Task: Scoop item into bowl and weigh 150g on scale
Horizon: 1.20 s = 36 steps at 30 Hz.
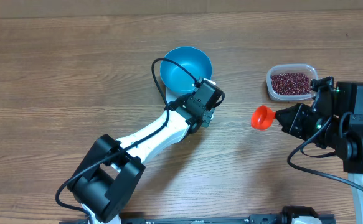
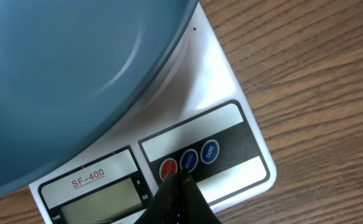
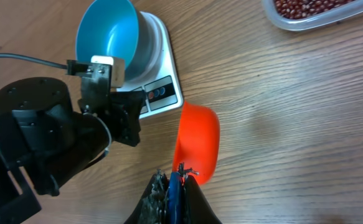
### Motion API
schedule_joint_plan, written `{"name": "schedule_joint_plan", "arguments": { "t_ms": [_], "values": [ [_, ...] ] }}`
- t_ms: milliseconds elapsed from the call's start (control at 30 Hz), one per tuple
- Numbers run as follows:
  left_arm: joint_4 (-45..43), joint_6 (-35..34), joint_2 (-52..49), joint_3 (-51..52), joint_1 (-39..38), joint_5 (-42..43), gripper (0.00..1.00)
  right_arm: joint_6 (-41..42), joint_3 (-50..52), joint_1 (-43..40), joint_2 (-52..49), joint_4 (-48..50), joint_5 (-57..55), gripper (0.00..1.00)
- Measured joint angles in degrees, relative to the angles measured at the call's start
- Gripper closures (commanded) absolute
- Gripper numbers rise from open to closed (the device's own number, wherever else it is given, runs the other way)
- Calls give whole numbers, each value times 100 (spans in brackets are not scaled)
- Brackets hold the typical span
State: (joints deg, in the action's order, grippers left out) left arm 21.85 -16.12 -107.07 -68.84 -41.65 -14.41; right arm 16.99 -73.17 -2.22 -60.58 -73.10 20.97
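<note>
Pressing looks to be the step in hand: the left claw [image 2: 176, 183], its tips together and holding nothing, sits right at the red button [image 2: 168, 168] on the near edge of the scale [image 2: 228, 87], with two blue buttons [image 2: 199, 156] just beside it to the right. The blue bowl [image 1: 181, 71] already stands on the scale and is empty. The beans [image 1: 291, 82] all lie in the clear container [image 1: 269, 78] at the far right of the desk [image 1: 56, 74], well apart from the bowl. The right claw [image 3: 175, 177] is clamped on the handle of the orange-red scoop [image 3: 197, 140], which hangs empty between container and scale.

The buttons are crowded, so a tip landing slightly to the right could hit the wrong one. If the bowl's own weight is not zeroed out, the reading would probably run high. A hard or slanted push might slide the light scale and shift the bowl. Later, carrying a full scoop across the bare gap risks spilling beans, and the left arm near the bowl could block the right.
</note>
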Motion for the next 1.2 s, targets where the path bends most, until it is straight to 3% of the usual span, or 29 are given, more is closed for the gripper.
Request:
{"name": "schedule_joint_plan", "arguments": {
  "t_ms": [1200],
  "values": [
    [-254, 151, -387, 0, 0, -129, 96, -52, 0, 0, 0, -59, -238, 96]
  ]
}}
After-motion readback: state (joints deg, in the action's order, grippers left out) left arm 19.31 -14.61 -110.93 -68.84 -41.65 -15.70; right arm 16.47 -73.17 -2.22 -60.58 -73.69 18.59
